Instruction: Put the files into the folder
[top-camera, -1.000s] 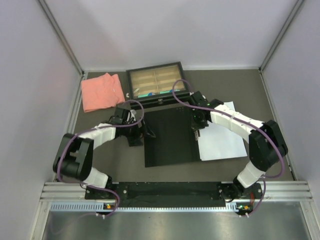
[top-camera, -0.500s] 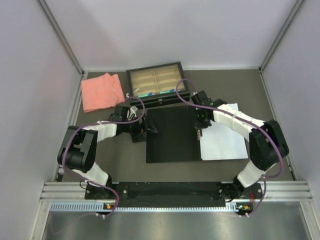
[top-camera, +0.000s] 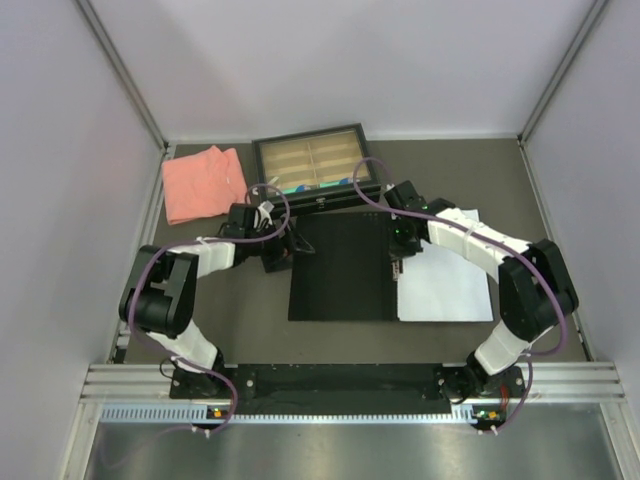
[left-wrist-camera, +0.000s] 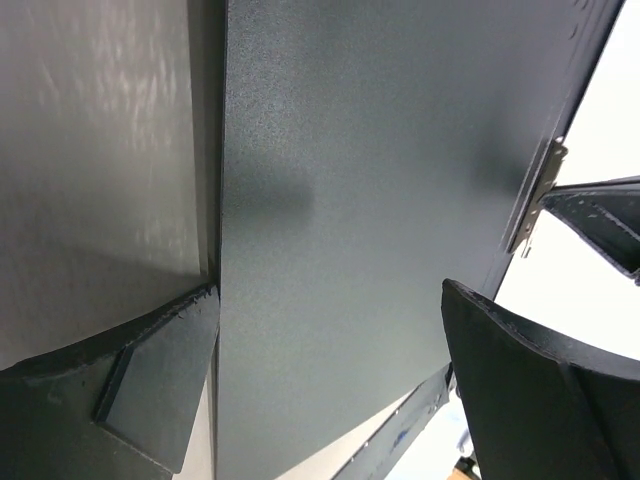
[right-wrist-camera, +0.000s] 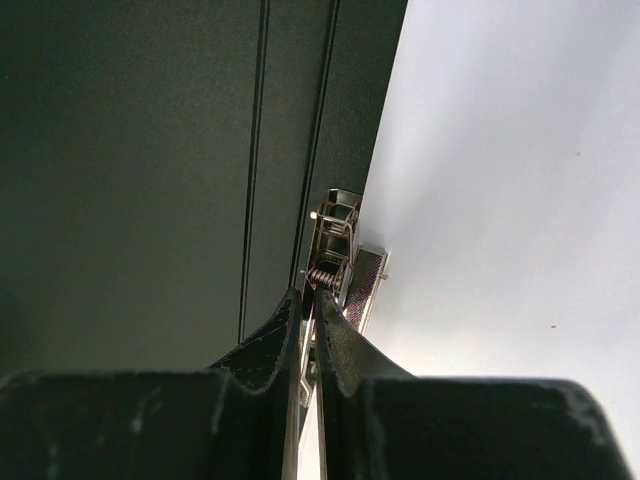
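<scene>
My left jaws stand wide apart and hold nothing, straddling the left edge of the folder (top-camera: 340, 270): one finger (left-wrist-camera: 160, 390) is on the desk side of that edge, the other over the matte black inside. My right jaws are closed to a thin slit at the metal clip (right-wrist-camera: 335, 235) beside the spine, with a pale strip of it pinched between them. On the grey desk (top-camera: 480, 180) the folder lies open and flat, black face up. The files (top-camera: 450, 290) lie flat on its right side, inner edge at the clip; whether they sit under the clip I cannot tell. Just behind the folder stands a black-framed tray (top-camera: 307, 133), and left of that a folded pink cloth (top-camera: 203, 185).
</scene>
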